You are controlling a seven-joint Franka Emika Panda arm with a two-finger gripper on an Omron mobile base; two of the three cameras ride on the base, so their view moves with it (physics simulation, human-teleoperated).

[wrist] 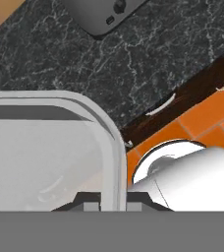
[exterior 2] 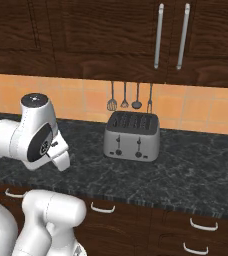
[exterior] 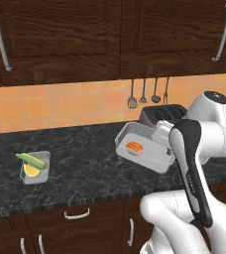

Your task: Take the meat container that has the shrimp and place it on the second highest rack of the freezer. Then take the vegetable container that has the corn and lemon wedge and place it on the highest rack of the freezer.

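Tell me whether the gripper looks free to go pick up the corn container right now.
Probably not yet: the gripper is shut on the rim of the shrimp container, lifted and tilted. The corn container sits unobstructed on the counter.

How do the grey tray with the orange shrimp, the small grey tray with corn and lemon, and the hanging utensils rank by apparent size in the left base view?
1. Lifted grey shrimp tray, though it is tilted and likely nearer the camera.
2. Small grey corn-and-lemon tray on the dark counter.
3. Each hanging dark utensil, thinnest.

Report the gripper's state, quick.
Gripper: shut on the rim of the shrimp container, lifted and tilted above the counter.
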